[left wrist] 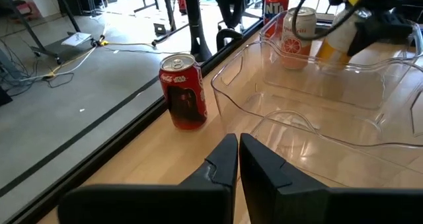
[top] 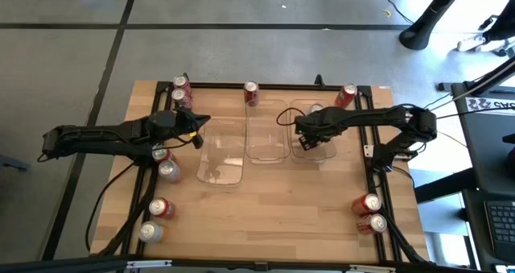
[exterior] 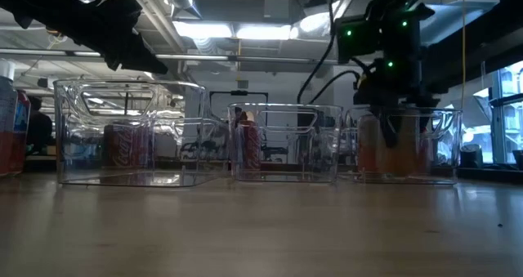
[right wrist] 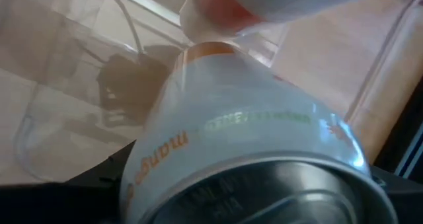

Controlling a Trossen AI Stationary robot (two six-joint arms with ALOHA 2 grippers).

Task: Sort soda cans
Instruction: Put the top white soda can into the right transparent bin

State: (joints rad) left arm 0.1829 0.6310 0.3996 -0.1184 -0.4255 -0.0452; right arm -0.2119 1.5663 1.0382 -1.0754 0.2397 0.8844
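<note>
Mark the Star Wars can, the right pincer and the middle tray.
Star Wars can (left wrist: 184,92): left wrist view, red side.
right pincer (top: 309,139): high view, between fingertips.
middle tray (top: 269,155): high view, near rim.

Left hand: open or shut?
Shut: in its wrist view the two fingers touch, nothing between them, beside the clear tray.

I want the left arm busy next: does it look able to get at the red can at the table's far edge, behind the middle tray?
Probably yes: the left gripper is shut and empty, and the red can stands alone on bare wood beside the middle tray, nothing between.
</note>
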